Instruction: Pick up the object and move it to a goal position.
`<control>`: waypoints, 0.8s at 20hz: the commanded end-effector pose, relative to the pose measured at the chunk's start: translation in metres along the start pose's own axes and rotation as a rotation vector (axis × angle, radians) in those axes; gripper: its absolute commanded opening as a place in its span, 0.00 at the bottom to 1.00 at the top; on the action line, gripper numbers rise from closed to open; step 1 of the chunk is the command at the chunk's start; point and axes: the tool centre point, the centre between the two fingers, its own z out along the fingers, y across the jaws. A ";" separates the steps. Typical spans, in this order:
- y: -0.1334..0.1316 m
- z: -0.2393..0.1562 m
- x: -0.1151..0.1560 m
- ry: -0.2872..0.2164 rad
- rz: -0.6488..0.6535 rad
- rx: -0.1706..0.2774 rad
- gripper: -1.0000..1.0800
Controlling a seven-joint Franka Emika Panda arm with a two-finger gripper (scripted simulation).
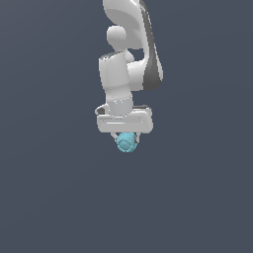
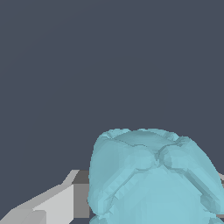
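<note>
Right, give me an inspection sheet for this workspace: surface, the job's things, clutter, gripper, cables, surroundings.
Surface: plain dark grey-blue ground, no edges or marks visible.
Job's things: teal object, lumpy and roughly round, sits between the fingers just under the white hand; in the wrist view it fills the lower part of the picture. Whether it touches the ground cannot be told. No goal marker seen.
Clutter: nothing seen.
Gripper: gripper points down, closed on the object; one grey finger shows beside the object in the wrist view.
Cables: nothing seen.
Surroundings: white arm rises out of the top of the exterior view; otherwise nothing seen.
</note>
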 end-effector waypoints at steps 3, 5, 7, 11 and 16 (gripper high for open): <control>-0.001 -0.017 0.020 0.047 -0.023 0.044 0.00; -0.002 -0.024 0.028 0.067 -0.033 0.063 0.00; -0.002 -0.031 0.036 0.086 -0.042 0.082 0.00; -0.003 -0.046 0.051 0.123 -0.061 0.118 0.00; -0.003 -0.065 0.069 0.169 -0.083 0.164 0.00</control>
